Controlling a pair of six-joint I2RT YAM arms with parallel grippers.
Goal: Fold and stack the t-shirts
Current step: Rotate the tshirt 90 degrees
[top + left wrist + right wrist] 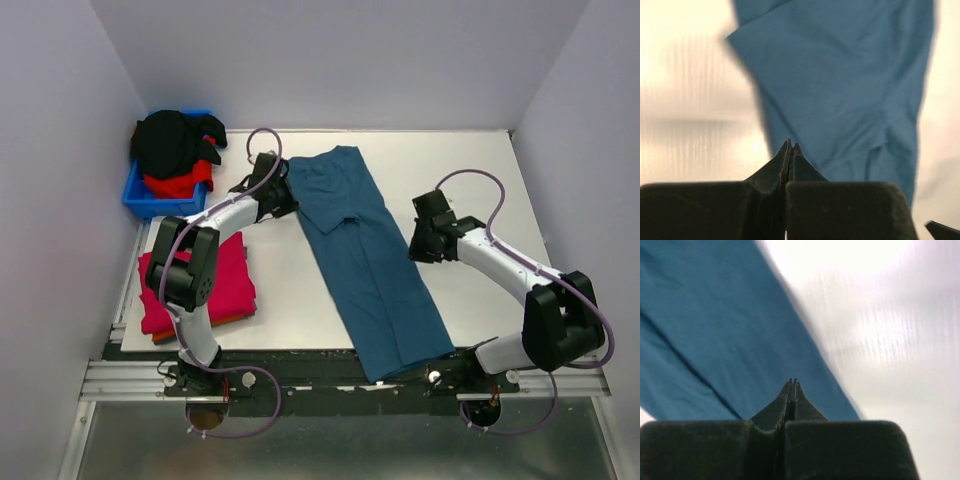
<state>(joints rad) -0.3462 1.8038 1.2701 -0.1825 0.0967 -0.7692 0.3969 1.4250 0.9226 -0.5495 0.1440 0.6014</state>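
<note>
Closed pincers (791, 146) (792, 382) beside teal t-shirt (365, 260)

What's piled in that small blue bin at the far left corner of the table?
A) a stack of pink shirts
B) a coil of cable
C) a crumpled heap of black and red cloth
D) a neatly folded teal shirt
C: the blue bin holds black cloth bunched over red cloth, while the teal shirt lies spread on the table.
</note>
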